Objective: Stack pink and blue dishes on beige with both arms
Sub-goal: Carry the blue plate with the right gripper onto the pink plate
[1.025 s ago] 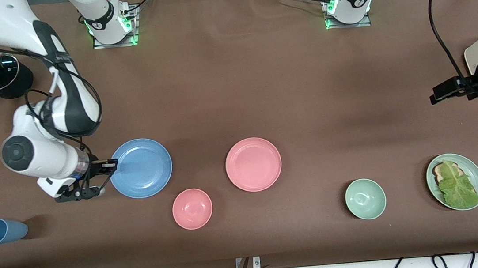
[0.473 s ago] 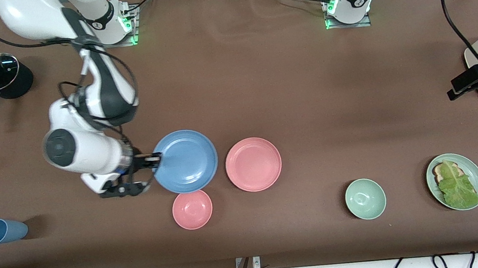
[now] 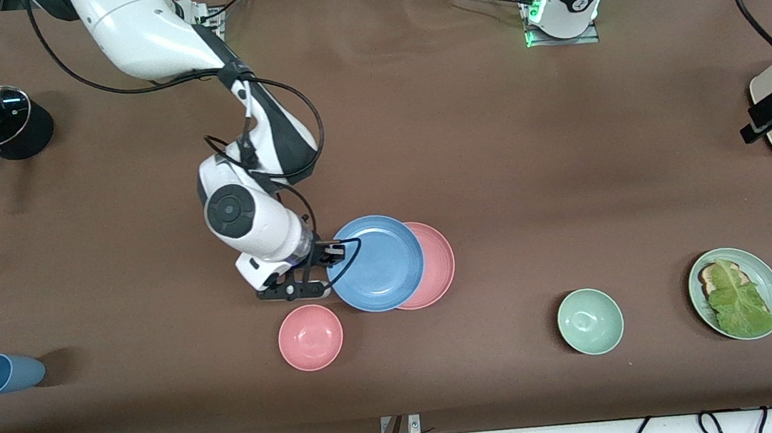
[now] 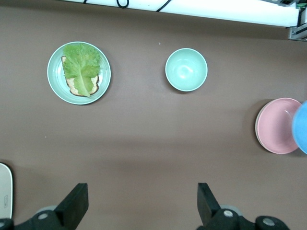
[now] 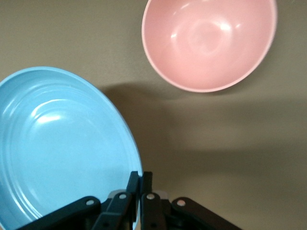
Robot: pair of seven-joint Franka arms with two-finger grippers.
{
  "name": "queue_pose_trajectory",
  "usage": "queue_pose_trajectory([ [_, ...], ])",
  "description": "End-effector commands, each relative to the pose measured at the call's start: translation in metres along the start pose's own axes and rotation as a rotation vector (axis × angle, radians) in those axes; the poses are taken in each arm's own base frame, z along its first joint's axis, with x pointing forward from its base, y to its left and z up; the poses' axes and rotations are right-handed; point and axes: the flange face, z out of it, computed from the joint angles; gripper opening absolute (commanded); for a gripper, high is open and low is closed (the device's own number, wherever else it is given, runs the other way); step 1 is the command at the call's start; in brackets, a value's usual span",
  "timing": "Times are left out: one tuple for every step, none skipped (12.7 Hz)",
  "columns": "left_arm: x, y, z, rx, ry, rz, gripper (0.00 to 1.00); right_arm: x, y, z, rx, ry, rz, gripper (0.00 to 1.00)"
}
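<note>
Even overhead light, soft shadows, glare on the pink bowl (image 5: 209, 40).

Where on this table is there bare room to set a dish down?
Bare cloth between pink plate and pale green bowl, and toward the arm bases. Crowded where the right gripper holds the blue plate over the pink plate, beside the pink bowl.

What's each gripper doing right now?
Right gripper: shut on blue plate, over pink plate.
Left gripper: open, empty, above the table.
</note>
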Motion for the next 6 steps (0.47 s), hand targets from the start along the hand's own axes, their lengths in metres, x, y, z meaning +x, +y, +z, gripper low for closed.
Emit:
queue_pose_trajectory([
  [-0.030, 0.009, -0.030, 0.024, -0.011, 0.026, 1.00, -0.006, -0.025, 0.017, 0.022, 0.016, 0.080, 0.00],
  [-0.039, 0.014, -0.030, 0.024, -0.055, 0.035, 1.00, -0.009, -0.030, 0.024, 0.030, 0.026, 0.104, 0.00],
  [-0.046, 0.018, -0.023, 0.026, -0.109, 0.043, 1.00, -0.012, -0.035, 0.032, 0.036, 0.034, 0.126, 0.00],
  [-0.053, 0.018, -0.020, 0.028, -0.153, 0.044, 1.00, -0.014, -0.038, 0.037, 0.046, 0.046, 0.134, 0.00],
  [-0.057, 0.018, -0.015, 0.027, -0.187, 0.045, 1.00, -0.015, -0.040, 0.042, 0.051, 0.052, 0.139, 0.00],
  [-0.062, 0.017, -0.012, 0.026, -0.202, 0.050, 1.00, -0.015, -0.041, 0.047, 0.057, 0.060, 0.143, 0.00],
])
